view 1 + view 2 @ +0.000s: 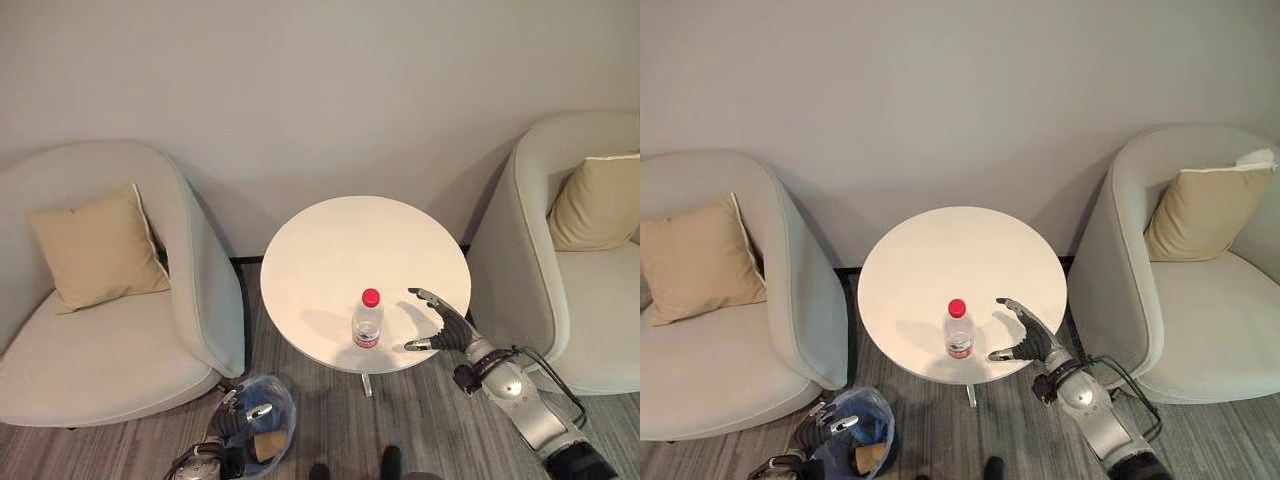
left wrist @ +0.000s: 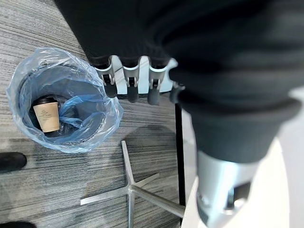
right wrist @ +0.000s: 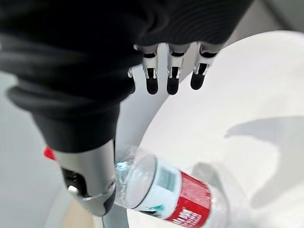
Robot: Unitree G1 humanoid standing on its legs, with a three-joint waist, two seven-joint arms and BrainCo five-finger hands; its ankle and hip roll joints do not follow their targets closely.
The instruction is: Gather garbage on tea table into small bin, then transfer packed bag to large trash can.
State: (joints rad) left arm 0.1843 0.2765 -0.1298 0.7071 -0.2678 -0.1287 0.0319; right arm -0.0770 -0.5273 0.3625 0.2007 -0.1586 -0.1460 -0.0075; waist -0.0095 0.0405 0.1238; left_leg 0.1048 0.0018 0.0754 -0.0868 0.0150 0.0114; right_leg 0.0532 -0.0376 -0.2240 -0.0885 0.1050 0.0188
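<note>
Bottle upright on the round tabletop, right hand spread beside it.

The clear water bottle (image 1: 367, 321) with a red cap and red label stands upright toward the 6 o'clock edge of the white tabletop (image 1: 340, 240). At the bottle's 3 o'clock, near but apart from it, the right hand (image 1: 443, 324) hovers with fingers straight and thumb spread, gripping nothing. On the floor at the table's 7 o'clock sits the small bin (image 2: 26, 80), lined with a blue plastic bag (image 2: 102, 118); a paper cup (image 2: 46, 114) lies inside. The left hand (image 1: 238, 418) is at the bin's rim, its fingers straight and apart. An armchair (image 1: 110, 360) with a tan cushion (image 1: 95, 250) stands at 9 o'clock, a second armchair (image 1: 575, 330) at 3 o'clock.
</note>
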